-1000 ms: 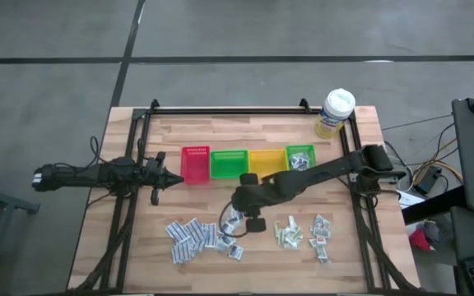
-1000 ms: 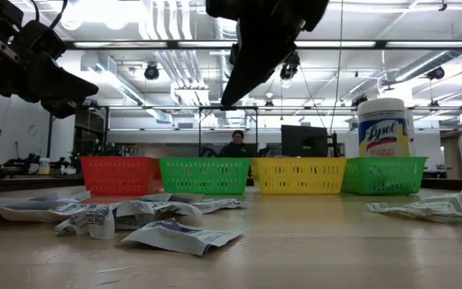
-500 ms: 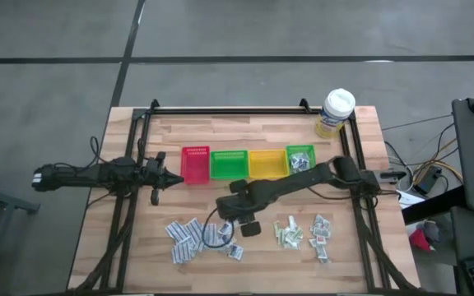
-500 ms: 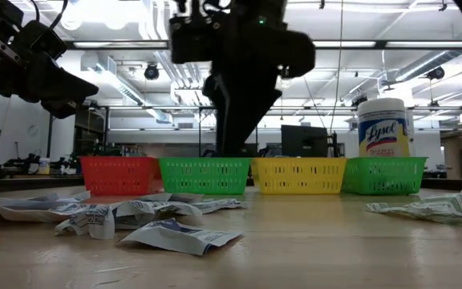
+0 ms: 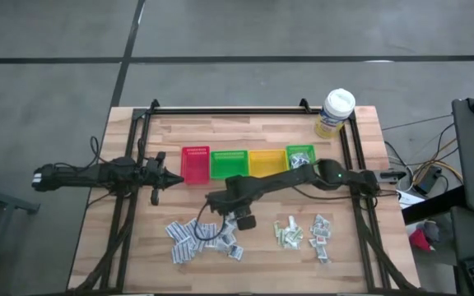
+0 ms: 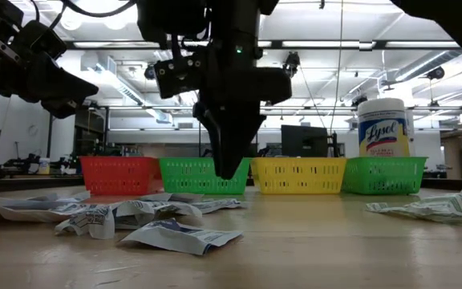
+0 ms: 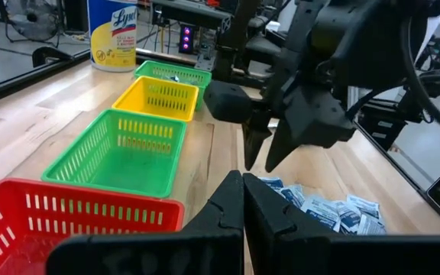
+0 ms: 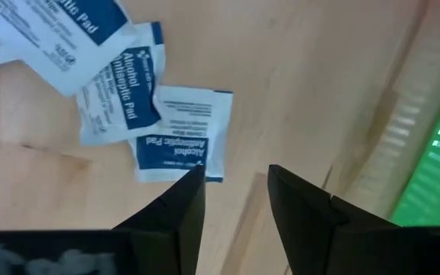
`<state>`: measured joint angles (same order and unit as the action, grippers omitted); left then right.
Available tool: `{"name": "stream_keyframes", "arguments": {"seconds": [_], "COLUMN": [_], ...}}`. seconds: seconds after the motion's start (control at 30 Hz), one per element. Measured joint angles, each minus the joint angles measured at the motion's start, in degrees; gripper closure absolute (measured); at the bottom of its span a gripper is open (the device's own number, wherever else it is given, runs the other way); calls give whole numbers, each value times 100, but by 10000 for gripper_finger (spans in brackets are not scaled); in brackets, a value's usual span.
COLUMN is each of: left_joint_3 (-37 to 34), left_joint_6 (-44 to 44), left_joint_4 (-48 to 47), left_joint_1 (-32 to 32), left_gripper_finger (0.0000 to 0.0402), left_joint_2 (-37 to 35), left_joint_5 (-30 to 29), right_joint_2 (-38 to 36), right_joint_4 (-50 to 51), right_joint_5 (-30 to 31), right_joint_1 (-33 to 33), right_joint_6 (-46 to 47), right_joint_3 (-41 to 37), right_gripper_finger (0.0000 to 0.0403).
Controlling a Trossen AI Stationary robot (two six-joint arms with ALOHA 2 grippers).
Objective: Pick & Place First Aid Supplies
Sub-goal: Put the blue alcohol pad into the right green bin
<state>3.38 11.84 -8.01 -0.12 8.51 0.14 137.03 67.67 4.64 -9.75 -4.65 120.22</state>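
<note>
The first aid supplies lie in loose piles near the table's front: white-blue sachets (image 5: 192, 234), pale green ones (image 5: 288, 233) and white-red ones (image 5: 321, 230). In the right wrist view, white-blue alcohol pads (image 8: 178, 134) lie flat on the wood just beyond the fingers. My right gripper (image 5: 220, 212) (image 6: 227, 168) (image 8: 235, 183) hangs open above the far edge of the white-blue pile, fingers pointing down, touching nothing. My left gripper (image 5: 167, 177) (image 7: 243, 206) is shut and empty, held level beside the red bin (image 5: 195, 163).
A row of bins runs across the table's middle: the red one, a green bin (image 5: 229, 163), a yellow bin (image 5: 266, 162) and a second green bin (image 5: 300, 156) with some sachets inside. A yellow wipes tub (image 5: 334, 113) stands at the far right corner. People show in the room behind.
My right gripper has swung toward the table's left and come down from high above the table until it is low over the white-blue sachets. The sachets have not moved.
</note>
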Motion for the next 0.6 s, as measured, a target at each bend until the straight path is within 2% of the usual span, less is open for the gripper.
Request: {"name": "stream_keyframes", "arguments": {"seconds": [0.3, 0.6], "left_joint_3": [1, 0], "left_joint_6": [-2, -4], "left_joint_4": [2, 4], "left_joint_1": [-1, 0], "left_gripper_finger": [401, 401], "left_joint_2": [0, 0], "left_joint_5": [0, 0], "right_joint_2": [-28, -26], "right_joint_4": [-59, -155], "right_joint_5": [-30, -54], "right_joint_1": [-15, -23], "right_joint_6": [243, 276], "right_joint_3": [-48, -236], "right_gripper_finger": [257, 268]}}
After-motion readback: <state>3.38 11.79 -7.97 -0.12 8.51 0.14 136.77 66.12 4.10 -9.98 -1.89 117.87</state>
